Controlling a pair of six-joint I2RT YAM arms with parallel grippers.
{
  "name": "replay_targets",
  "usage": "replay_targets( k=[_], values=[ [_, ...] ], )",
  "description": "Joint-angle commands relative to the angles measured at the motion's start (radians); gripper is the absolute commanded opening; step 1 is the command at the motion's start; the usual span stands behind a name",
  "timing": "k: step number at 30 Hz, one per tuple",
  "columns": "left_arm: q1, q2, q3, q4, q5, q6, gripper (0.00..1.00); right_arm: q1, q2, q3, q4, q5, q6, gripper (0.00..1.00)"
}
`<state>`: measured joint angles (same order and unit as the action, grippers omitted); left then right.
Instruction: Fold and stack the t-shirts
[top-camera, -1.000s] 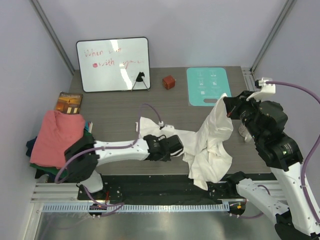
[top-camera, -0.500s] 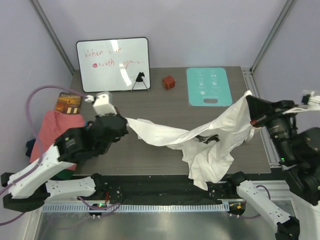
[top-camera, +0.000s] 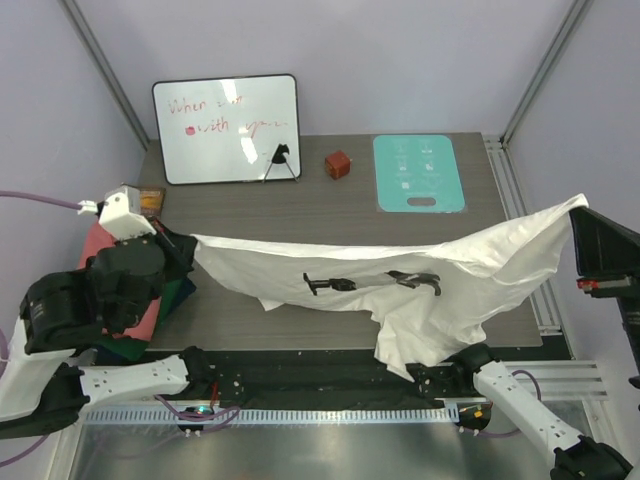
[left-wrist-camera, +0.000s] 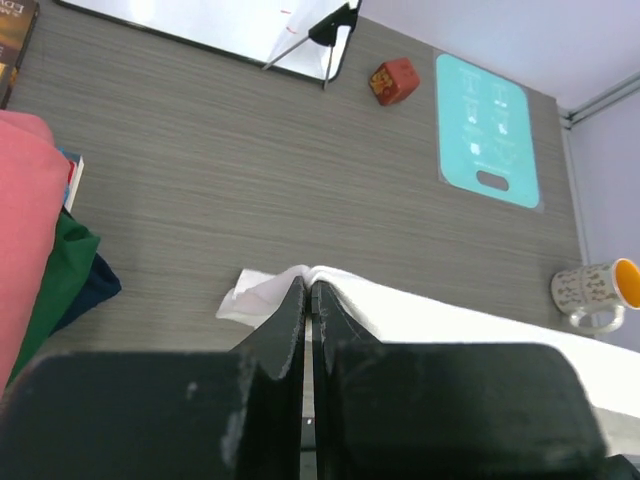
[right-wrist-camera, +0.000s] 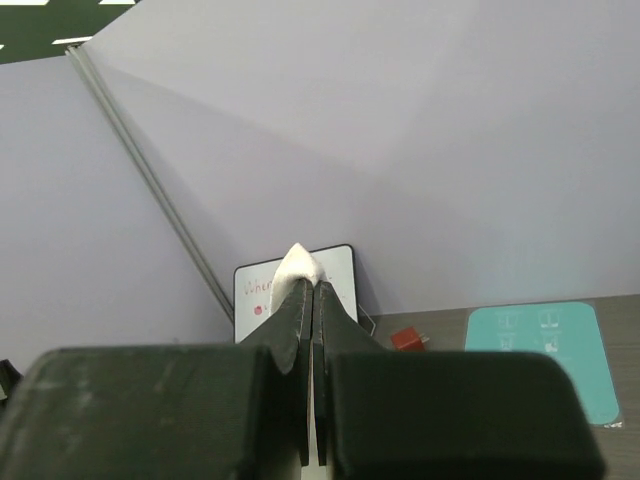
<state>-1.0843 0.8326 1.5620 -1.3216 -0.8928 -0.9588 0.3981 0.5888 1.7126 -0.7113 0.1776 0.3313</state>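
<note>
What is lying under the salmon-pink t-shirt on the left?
Beneath the salmon-pink t-shirt, a dark green t-shirt and a navy one poke out; the pink covers most of both.

A small booth with pale purple walls and a grey surface

The walls (top-camera: 400, 60) were plain and pale purple, with a thin metal post (top-camera: 105, 75) in each back corner. The surface (top-camera: 330, 205) was grey with wood lines. A whiteboard (top-camera: 226, 128) with red writing stood at the back, with a little red block (top-camera: 338, 163) near it and a teal mat (top-camera: 418, 172) lying flat beside that. A spotted mug (left-wrist-camera: 592, 290), orange inside, sat near the right edge. The light was soft and even.
</note>
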Motion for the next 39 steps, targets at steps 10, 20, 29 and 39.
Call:
replay_targets(
  k=[10,20,29,39],
  values=[
    [0.001,-0.064,0.274,-0.013,0.020,0.121,0.00,0.001,0.075,0.312,-0.017,-0.087,0.034,0.01],
    [0.001,-0.047,0.293,0.062,-0.084,0.219,0.00,0.011,0.163,0.343,-0.019,0.014,-0.041,0.01],
    [0.001,0.069,0.133,0.172,-0.457,0.278,0.00,0.054,0.313,0.039,-0.011,0.158,-0.077,0.01],
    [0.004,0.121,0.012,0.238,-0.203,0.248,0.00,0.053,0.328,-0.123,0.026,0.168,-0.083,0.01]
  ],
)
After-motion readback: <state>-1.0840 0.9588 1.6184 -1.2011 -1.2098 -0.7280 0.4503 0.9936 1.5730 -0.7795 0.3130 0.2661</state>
